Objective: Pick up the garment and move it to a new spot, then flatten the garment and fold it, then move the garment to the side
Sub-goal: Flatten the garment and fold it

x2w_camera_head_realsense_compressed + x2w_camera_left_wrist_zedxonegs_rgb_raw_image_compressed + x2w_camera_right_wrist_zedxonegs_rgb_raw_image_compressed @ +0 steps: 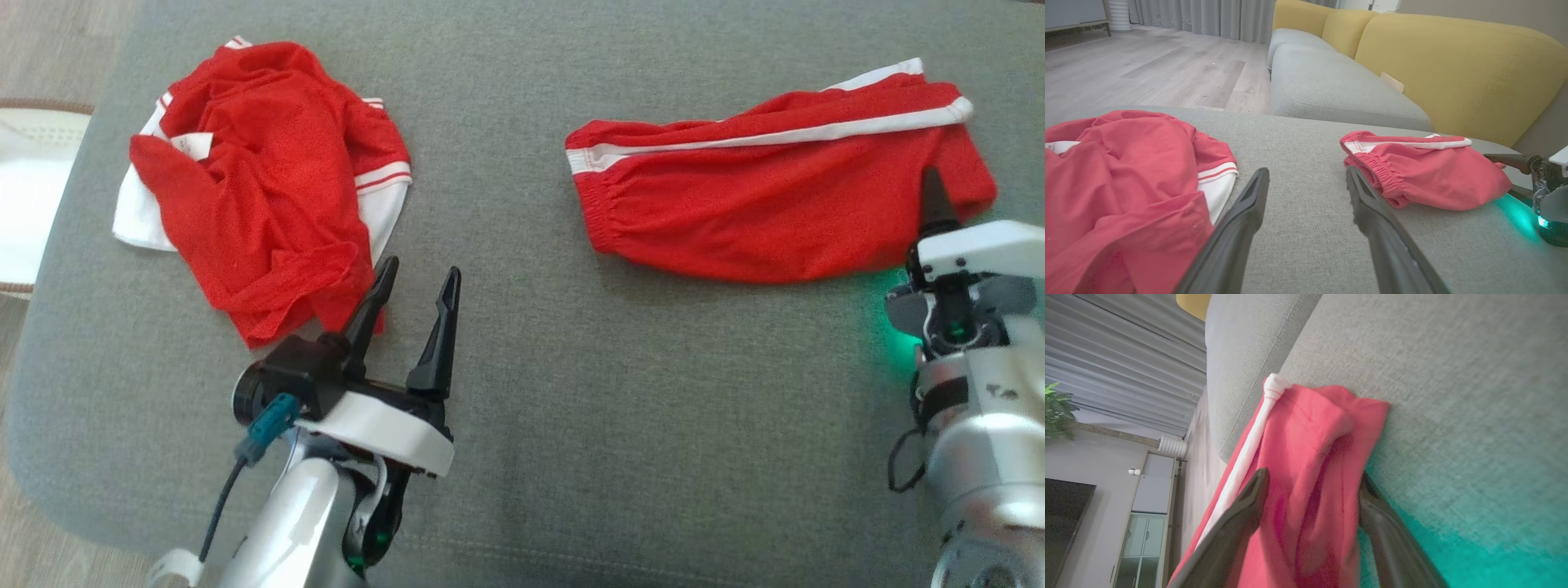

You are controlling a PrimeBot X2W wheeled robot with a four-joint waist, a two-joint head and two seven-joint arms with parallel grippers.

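Note:
A folded red garment with a white side stripe, a pair of shorts point(775, 204) point(1425, 175) point(1306, 433), lies flat on the right of the grey cushion point(571, 408). My right gripper point(933, 192) point(1313, 475) is turned on its side at the shorts' right end. It is open, with its fingers either side of the fabric edge. A crumpled red and white shirt point(261, 188) point(1126, 175) lies in a heap at the left. Just beside its lower right corner, my left gripper point(421, 266) point(1307, 170) stands open above the cushion, holding nothing.
The cushion's left edge drops to wooden floor point(1147, 69), where a white object point(33, 180) lies. Beyond the cushion stands a grey sofa with yellow backrests point(1453, 69). Bare grey fabric separates the two garments. A green light glows under my right wrist.

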